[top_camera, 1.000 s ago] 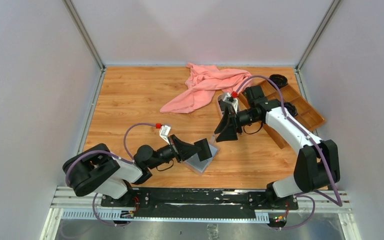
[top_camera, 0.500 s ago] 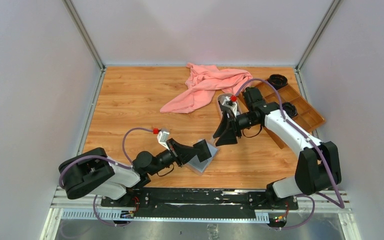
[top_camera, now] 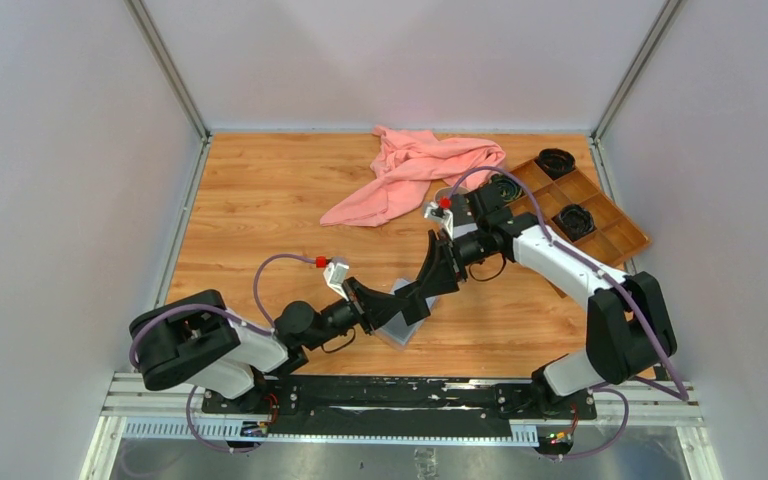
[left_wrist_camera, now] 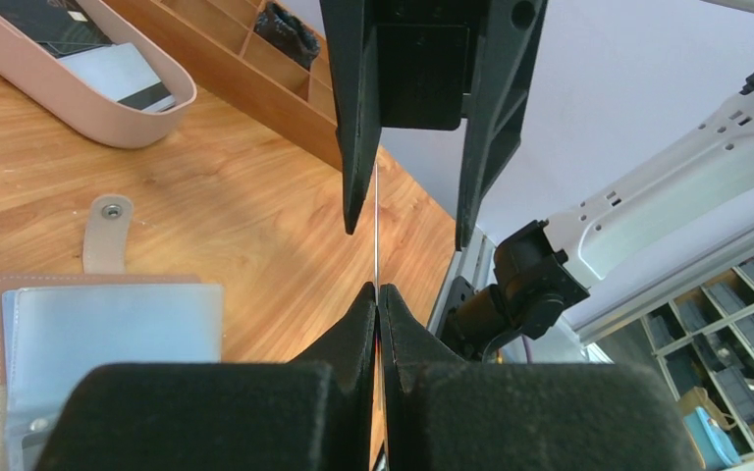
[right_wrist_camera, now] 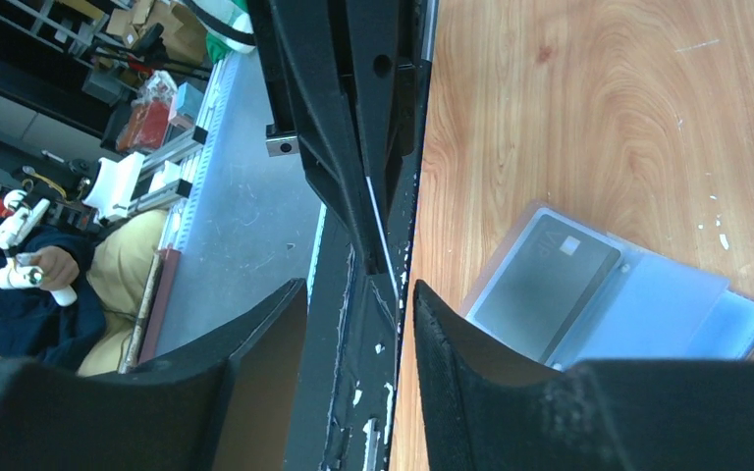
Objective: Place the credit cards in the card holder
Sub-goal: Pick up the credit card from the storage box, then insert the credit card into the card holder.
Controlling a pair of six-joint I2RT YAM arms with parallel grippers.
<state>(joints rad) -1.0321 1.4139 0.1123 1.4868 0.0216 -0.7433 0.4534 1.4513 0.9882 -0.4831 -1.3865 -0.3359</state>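
Left claw (left_wrist_camera: 376, 290) is pinched tight on the near edge of a credit card (left_wrist_camera: 376, 211), which stands edge-on straight out ahead of its tips. Right claw (left_wrist_camera: 407, 235) faces it from beyond with jaws wide, one finger on each side of the card's far end. The card runs close along one finger; whether they touch I cannot tell. Well ahead and left of the left claw, the pink tray (left_wrist_camera: 98, 123) holds spare cards (left_wrist_camera: 123, 77). Nearer, below-left of its tips, the card holder (left_wrist_camera: 108, 329) lies open with a dark card (right_wrist_camera: 545, 285) in one clear sleeve. The pinched card looks light, stiff and slick, apt to swivel in a narrow pinch. I judge it best held flat across both faces near a short edge, leaving most of its length free for a sleeve mouth.
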